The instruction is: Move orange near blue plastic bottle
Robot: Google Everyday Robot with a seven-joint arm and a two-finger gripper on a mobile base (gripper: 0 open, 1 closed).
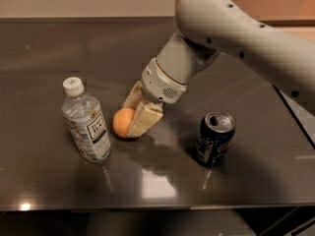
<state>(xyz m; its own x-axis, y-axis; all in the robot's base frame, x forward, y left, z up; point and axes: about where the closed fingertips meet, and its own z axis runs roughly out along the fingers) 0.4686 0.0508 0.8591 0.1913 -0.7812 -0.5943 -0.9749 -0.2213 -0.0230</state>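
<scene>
The orange (121,122) is a small round fruit on the dark table (59,58), just right of the blue plastic bottle (86,123). The bottle is clear, stands upright, and has a white cap and a white-and-dark-blue label. My gripper (134,118) reaches down from the upper right and is opening around the orange, with one cream finger (143,121) in front of it and the other behind. A narrow gap separates the orange from the bottle.
A dark blue soda can (214,138) stands upright, opened, to the right of the gripper. The large grey arm (231,33) crosses the upper right. The table's front edge (147,206) runs along the bottom.
</scene>
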